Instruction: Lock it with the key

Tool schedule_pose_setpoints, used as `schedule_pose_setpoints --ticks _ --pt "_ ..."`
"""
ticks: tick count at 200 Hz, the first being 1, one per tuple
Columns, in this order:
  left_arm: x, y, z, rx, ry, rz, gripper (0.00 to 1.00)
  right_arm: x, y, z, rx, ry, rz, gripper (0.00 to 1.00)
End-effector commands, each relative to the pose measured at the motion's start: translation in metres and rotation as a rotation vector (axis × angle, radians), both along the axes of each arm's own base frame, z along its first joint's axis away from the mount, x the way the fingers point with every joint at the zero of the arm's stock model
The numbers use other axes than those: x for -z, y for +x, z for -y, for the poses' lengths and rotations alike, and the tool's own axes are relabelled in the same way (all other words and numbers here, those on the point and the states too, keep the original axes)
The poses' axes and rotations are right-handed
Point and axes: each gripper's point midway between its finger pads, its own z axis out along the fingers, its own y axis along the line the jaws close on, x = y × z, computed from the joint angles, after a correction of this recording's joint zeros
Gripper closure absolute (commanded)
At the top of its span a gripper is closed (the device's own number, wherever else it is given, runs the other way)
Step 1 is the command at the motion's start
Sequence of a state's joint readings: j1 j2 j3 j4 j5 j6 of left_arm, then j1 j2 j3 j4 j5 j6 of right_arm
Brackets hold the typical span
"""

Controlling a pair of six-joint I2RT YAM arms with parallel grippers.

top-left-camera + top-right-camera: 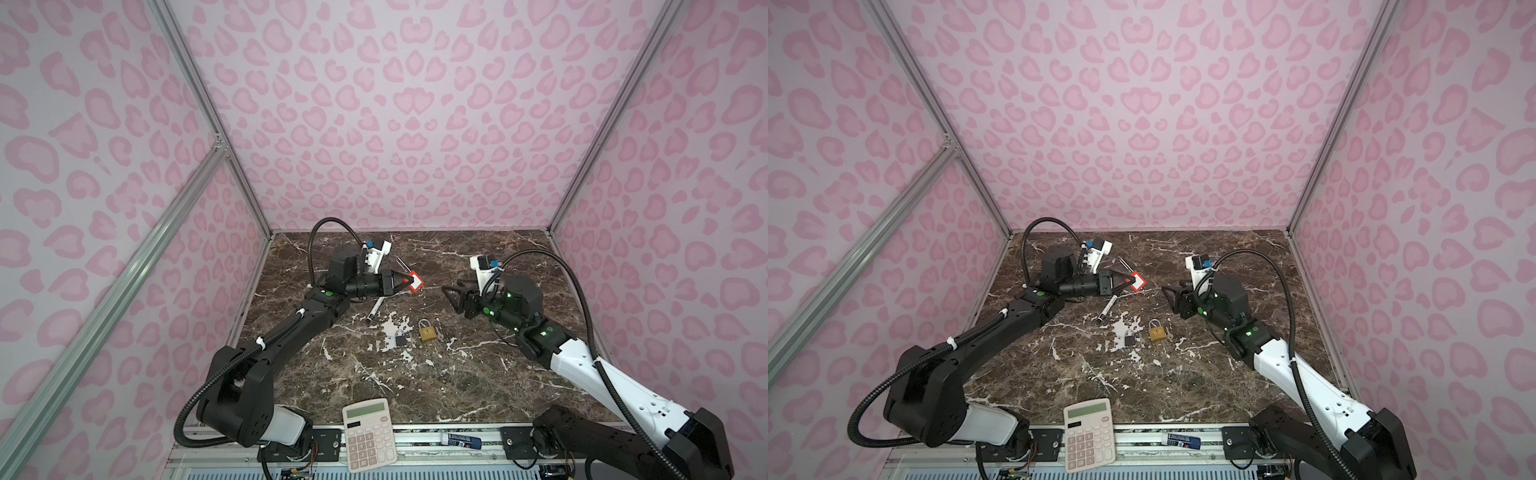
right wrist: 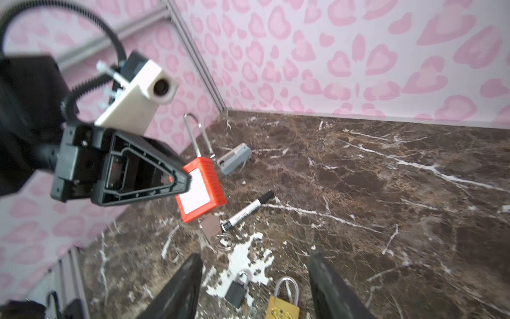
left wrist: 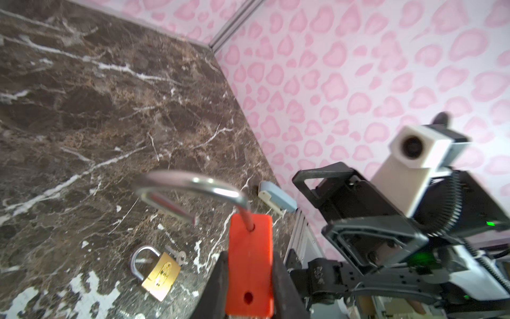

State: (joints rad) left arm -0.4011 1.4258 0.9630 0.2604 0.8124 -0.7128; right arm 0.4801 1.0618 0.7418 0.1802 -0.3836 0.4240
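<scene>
Above the middle of the brown marble tabletop (image 1: 457, 374), the left gripper (image 1: 409, 282) holds a red padlock (image 1: 416, 283) clear of the surface, its two fingers (image 3: 220, 279) pinched shut on the body's broad faces. The right wrist view shows the lock (image 2: 201, 190) as a ribbed orange-red plastic block with a white label panel on its face, one finger of the left gripper (image 2: 185, 179) pressed over that label. A long steel shackle (image 2: 194, 135) rises from the top of the body. A flat silver key (image 2: 209, 225) sits in the underside, with a wire ring (image 2: 223, 243) hanging from it. Seen from the left wrist, the shackle (image 3: 193, 185) stands open: one leg enters the body (image 3: 249, 265), the free end hangs out to the side, and the second hole in the top face is vacant.

The right gripper (image 1: 451, 297) hovers near the lock, pointing toward it across a gap, jaws spread wide with nothing between them (image 2: 256, 254).

On the table between the arms lie a brass padlock (image 1: 427, 332) with small keys (image 3: 178, 255) just beside it, a small dark grey padlock (image 1: 400, 340) and a black-and-white marker (image 1: 376, 309). A calculator (image 1: 369, 432) rests at the near edge.
</scene>
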Motion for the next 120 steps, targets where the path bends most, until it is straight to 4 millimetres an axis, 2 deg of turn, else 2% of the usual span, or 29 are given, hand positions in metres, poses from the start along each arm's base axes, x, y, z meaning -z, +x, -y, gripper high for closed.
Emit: schedule_pose_setpoints --ticks 1,39,69,90,120 --pt "-0.073 -0.005 -0.01 0.004 -0.227 0.16 0.96 -0.047 -0.005 -0.009 -0.098 0.263 -0.028 0.34" --pt "-0.124 -0.028 -0.022 0.017 -0.309 0.322 0.96 -0.07 -0.008 -0.033 -0.258 0.27 -0.123 0.37" --pt "-0.158 -0.043 -0.026 0.033 -0.332 0.397 0.96 -0.103 -0.017 -0.048 -0.368 0.287 -0.069 0.39" --pt "-0.172 -0.047 -0.028 0.038 -0.341 0.425 0.96 -0.119 -0.022 -0.059 -0.419 0.262 -0.042 0.41" --pt "-0.18 -0.049 -0.028 0.048 -0.351 0.433 0.96 -0.144 -0.025 -0.071 -0.477 0.264 -0.016 0.43"
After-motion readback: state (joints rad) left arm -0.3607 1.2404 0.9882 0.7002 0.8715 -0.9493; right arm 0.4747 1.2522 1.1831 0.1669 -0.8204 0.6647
